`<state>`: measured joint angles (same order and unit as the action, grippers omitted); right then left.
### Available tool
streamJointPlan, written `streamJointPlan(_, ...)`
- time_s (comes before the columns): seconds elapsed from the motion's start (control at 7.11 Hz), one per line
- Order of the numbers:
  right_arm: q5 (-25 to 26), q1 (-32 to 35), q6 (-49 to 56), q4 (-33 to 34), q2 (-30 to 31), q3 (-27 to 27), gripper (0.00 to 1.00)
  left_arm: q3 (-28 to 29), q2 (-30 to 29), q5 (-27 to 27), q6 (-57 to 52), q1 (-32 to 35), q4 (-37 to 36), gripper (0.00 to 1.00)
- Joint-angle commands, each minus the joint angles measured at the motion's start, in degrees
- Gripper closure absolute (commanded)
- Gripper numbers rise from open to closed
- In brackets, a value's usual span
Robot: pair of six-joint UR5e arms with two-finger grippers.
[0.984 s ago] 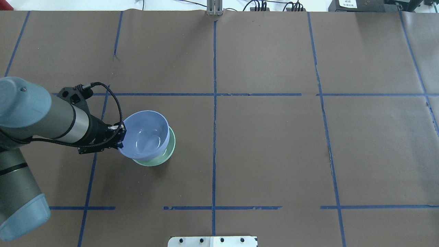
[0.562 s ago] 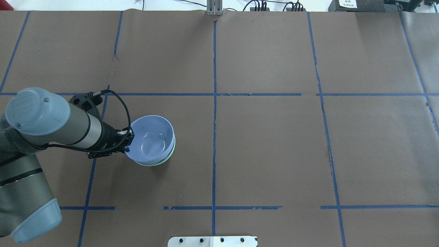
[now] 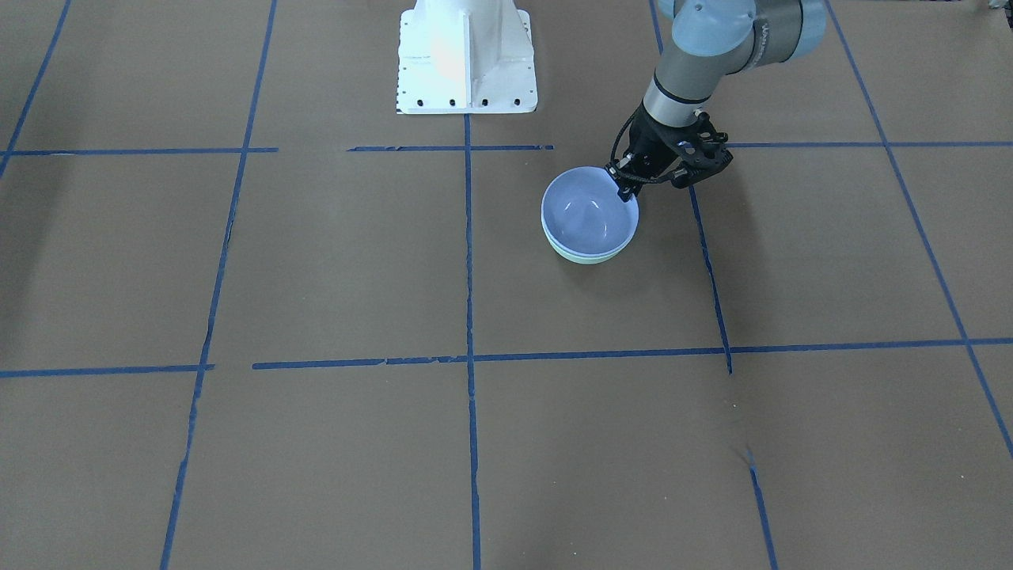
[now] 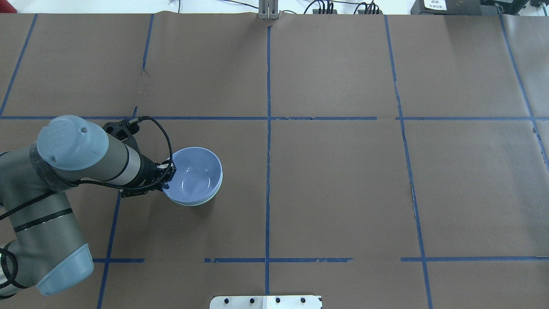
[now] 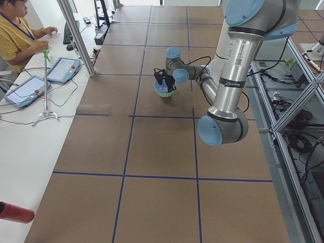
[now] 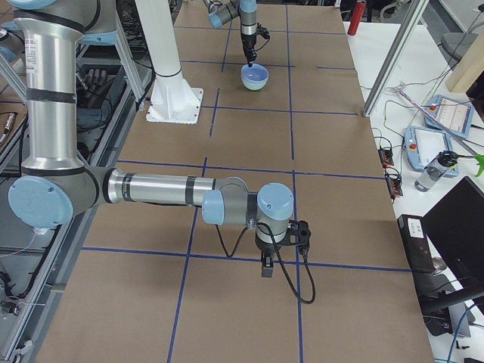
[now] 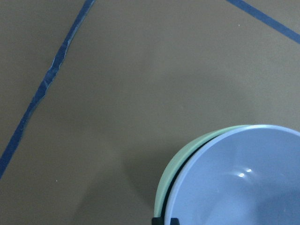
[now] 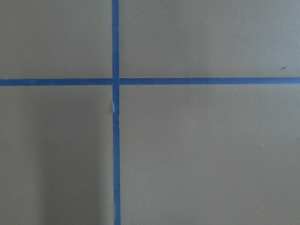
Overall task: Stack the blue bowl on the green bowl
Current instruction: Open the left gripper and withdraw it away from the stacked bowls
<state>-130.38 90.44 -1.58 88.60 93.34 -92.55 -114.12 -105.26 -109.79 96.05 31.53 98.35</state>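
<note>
The blue bowl (image 4: 197, 175) sits nested inside the green bowl (image 4: 213, 198), of which only a thin mint crescent shows under it. The stack stands left of the table's centre line. My left gripper (image 4: 168, 176) is starting to open at the blue bowl's left rim, one finger inside and one outside. The front view shows the same grip (image 3: 625, 188) on the blue bowl (image 3: 587, 215) over the green bowl (image 3: 589, 259). The left wrist view shows the blue bowl (image 7: 243, 187) inside the green rim (image 7: 180, 164). My right gripper (image 6: 266, 265) hangs low over bare table far away; I cannot tell if it is open.
The white robot base plate (image 3: 465, 55) stands at the table's near edge by the robot. Blue tape lines (image 4: 268, 128) divide the brown table. An operator (image 5: 15, 38) sits with tablets at the far side bench.
My left arm has moved down with the blue bowl. The bowl was tilted above the green bowl and now sits level inside it, covering nearly all of it.
</note>
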Motion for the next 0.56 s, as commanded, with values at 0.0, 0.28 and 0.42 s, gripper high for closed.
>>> streamJointPlan(0.0,0.0,0.0,0.0,0.0,0.0,0.0,0.0,-0.7,0.5,-0.2,-0.6,0.9,0.1,0.0)
streamJointPlan(0.28,0.0,0.0,0.0,0.0,0.0,0.0,0.0,-2.1,1.1,-3.3,-15.1,8.1,0.0,0.0)
streamJointPlan(0.42,0.0,0.0,0.0,0.0,0.0,0.0,0.0,-2.2,3.8,-11.3,-25.8,15.0,0.0,0.0)
